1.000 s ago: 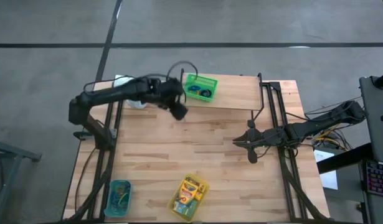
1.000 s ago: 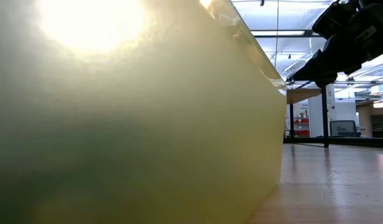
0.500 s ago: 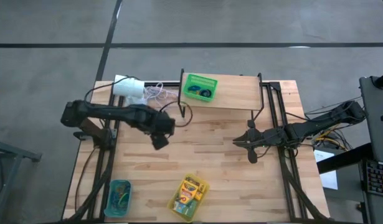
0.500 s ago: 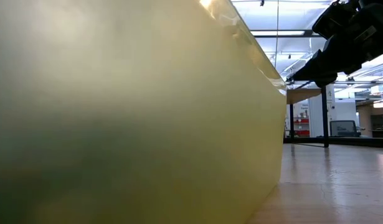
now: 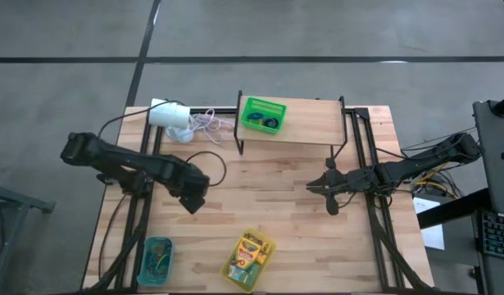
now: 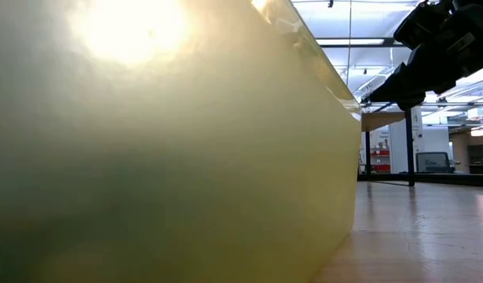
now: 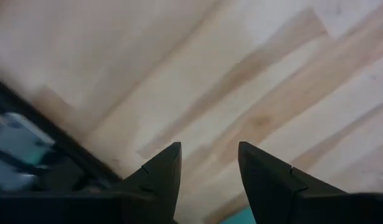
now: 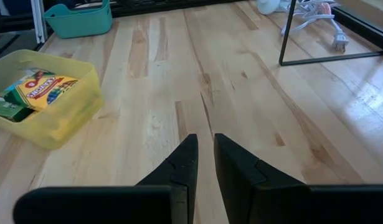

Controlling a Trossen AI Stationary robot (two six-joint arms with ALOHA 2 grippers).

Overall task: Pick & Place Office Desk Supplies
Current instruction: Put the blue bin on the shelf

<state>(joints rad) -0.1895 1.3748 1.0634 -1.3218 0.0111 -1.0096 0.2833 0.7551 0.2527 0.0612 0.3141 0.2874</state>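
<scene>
A green bin (image 5: 263,115) holding dark rubber-band loops stands on a black-framed wooden shelf (image 5: 309,123) at the table's far side. Near the front edge, a yellow bin (image 5: 248,259) holds crayon boxes (image 8: 44,88). A teal bin (image 5: 156,259) sits at the near left. My left gripper (image 5: 192,197) hangs over bare wood left of centre, pointing down. It is open (image 7: 207,153) with nothing between its fingers. My right gripper (image 5: 329,190) waits at the right, its fingers (image 8: 203,142) a narrow gap apart and empty.
A white cylinder (image 5: 170,115) with a thin white cord (image 5: 204,123) lies at the far left. The yellow bin's wall (image 6: 162,157) fills most of the low view, with the right arm (image 6: 437,47) above it. Bare wood (image 5: 268,197) lies between the two grippers.
My left gripper has swung away from the shelf and the green bin toward the table's near-left, sinking lower and tipping until it points straight down. Its fingers hold nothing. The white cylinder and cord, which the arm had covered, now show.
</scene>
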